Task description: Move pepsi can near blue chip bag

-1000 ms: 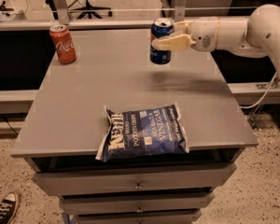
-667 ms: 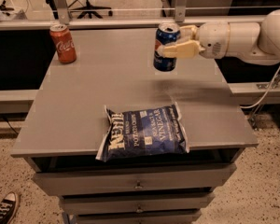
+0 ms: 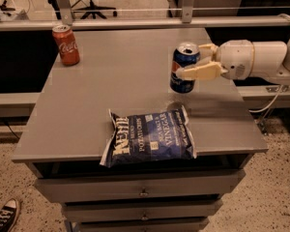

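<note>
Grey flat metal surface of a drawer cabinet is carrying everything. White robot arm is reaching in from the right side. Flat crinkled dark blue chip bag with white lettering is lying at the front edge of the surface, slightly overhanging it. Small dark blue pepsi can with silver top is sitting upright in the grip, behind the bag and toward its right end, near but apart from it, and looking raised just off the surface. Red-orange cola can is standing at the far left corner, well apart, not involved. Beige 2-finger end effector is clamping the pepsi can, 1 finger on each side.

Step in hand, as I'm judging it: carrying phase, can nearing the bag. Next move is calling for lowering the can upright onto bare surface just beside the bag, then releasing without tipping it or landing on the bag's crinkled edge.
</note>
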